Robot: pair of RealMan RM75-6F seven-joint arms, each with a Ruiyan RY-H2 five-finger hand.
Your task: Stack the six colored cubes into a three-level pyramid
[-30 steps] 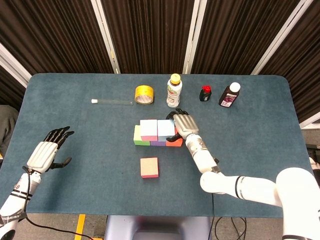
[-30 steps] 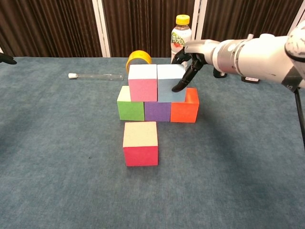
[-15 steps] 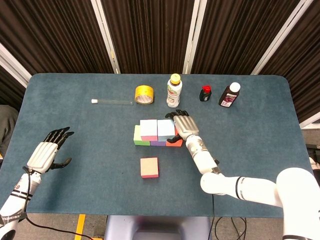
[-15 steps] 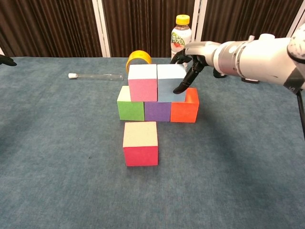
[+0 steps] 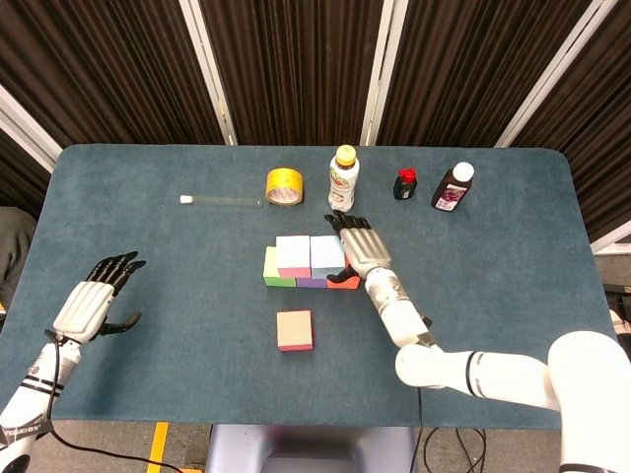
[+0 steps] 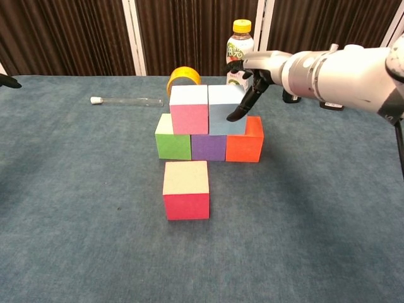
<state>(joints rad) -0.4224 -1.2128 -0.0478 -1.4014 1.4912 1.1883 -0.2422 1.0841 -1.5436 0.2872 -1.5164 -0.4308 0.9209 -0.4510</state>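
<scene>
Three cubes form a row on the table: green (image 6: pixel 173 140), purple (image 6: pixel 208 147) and orange (image 6: pixel 245 140). On top of them stand a pink cube (image 6: pixel 189 110) and a light blue cube (image 6: pixel 224 110), side by side. Alone in front lies a red cube (image 6: pixel 186 189) with a tan top. My right hand (image 6: pixel 252 82) hovers at the blue cube's right rear corner, thumb in front of it, fingers (image 6: pixel 238 113) reaching behind it and holding nothing. In the head view the right hand (image 5: pixel 357 241) sits just right of the stack. Far left, my left hand (image 5: pixel 94 296) is spread and empty.
Behind the stack stand a yellow tape roll (image 5: pixel 284 185), a yellow-capped drink bottle (image 5: pixel 342 179), a small red-capped bottle (image 5: pixel 405 183) and a dark white-capped bottle (image 5: pixel 454 187). A glass tube (image 5: pixel 222 201) lies at the back left.
My right hand has risen slightly and drawn back toward the drink bottle, easing off the blue cube. The cubes and the left hand have not moved.
</scene>
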